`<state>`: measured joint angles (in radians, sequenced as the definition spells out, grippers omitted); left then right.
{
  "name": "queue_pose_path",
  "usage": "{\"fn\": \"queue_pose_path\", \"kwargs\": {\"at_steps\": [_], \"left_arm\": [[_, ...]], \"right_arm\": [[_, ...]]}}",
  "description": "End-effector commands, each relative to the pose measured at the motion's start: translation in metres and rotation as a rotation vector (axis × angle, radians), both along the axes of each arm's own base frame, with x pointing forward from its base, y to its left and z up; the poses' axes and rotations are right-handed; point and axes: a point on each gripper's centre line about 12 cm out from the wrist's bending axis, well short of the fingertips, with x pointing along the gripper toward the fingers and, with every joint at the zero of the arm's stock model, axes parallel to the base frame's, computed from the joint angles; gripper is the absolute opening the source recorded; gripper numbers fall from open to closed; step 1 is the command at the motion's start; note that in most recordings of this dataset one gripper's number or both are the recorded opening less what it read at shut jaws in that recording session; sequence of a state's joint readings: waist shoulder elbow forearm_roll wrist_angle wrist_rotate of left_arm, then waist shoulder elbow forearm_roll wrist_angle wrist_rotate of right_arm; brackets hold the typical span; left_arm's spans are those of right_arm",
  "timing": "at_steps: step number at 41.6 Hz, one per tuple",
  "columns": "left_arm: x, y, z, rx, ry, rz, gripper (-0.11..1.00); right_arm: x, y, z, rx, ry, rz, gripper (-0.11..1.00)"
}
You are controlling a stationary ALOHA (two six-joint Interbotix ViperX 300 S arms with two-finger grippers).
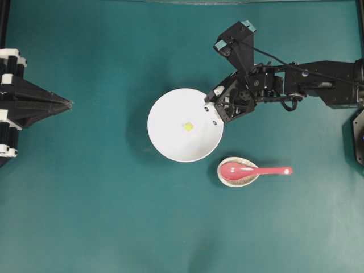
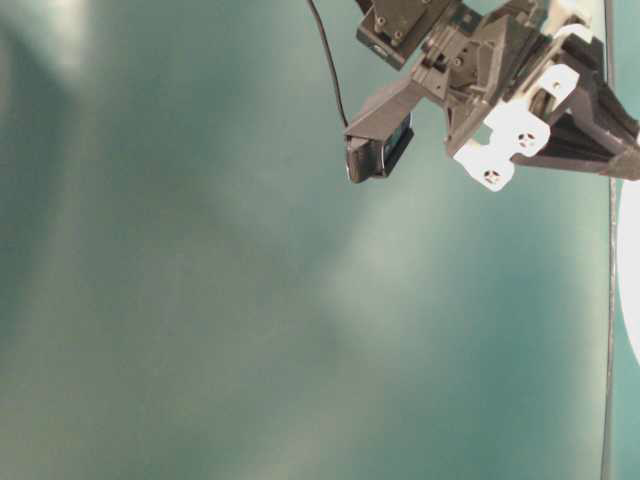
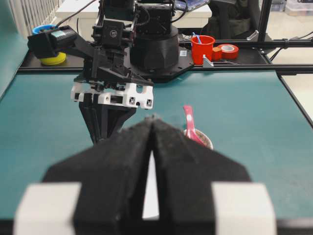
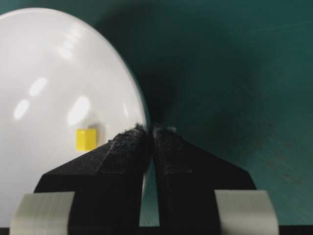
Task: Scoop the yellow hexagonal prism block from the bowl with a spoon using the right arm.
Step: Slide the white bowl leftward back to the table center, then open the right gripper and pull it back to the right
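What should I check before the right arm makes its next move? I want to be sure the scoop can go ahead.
1. Yellow block lies in the white bowl: ok.
2. Spoon free to pick up, its scoop resting on the spoon rest: ok.
3. Right gripper holding the spoon: not ok, shut on the bowl's rim.
4. Right gripper open for a grasp: not ok.
5. Left gripper away from the bowl: ok, shut at the table's left.
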<state>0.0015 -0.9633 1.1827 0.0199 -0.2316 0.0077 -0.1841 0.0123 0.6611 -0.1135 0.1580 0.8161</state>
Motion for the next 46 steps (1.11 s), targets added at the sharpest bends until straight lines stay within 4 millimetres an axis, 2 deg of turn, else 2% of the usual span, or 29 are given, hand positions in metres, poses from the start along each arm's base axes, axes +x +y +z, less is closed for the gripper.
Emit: {"fn": "queue_pose_path", "kwargs": {"at_steps": [1, 9, 24, 29, 39, 46], "left_arm": [[0.002, 0.000, 0.008, 0.003, -0.023, -0.001, 0.00], [0.002, 0.000, 0.008, 0.001, -0.023, -0.001, 0.00], [0.002, 0.000, 0.007, 0.002, -0.020, 0.001, 0.00], [0.002, 0.000, 0.007, 0.002, -0.017, 0.000, 0.00], [0.002, 0.000, 0.007, 0.003, -0.014, 0.000, 0.00], [0.003, 0.000, 0.006, 0.003, -0.011, 0.000, 0.00]], "right_arm": [[0.007, 0.000, 0.014, -0.006, -0.052, 0.001, 0.08], [0.006, 0.000, 0.014, -0.006, -0.049, 0.001, 0.09], [0.006, 0.000, 0.014, -0.006, -0.047, 0.001, 0.32], [0.006, 0.000, 0.016, -0.009, -0.054, 0.003, 0.32], [0.003, 0.002, 0.034, -0.031, -0.099, 0.022, 0.33], [0.000, 0.003, 0.034, -0.030, -0.092, 0.022, 0.35]]}}
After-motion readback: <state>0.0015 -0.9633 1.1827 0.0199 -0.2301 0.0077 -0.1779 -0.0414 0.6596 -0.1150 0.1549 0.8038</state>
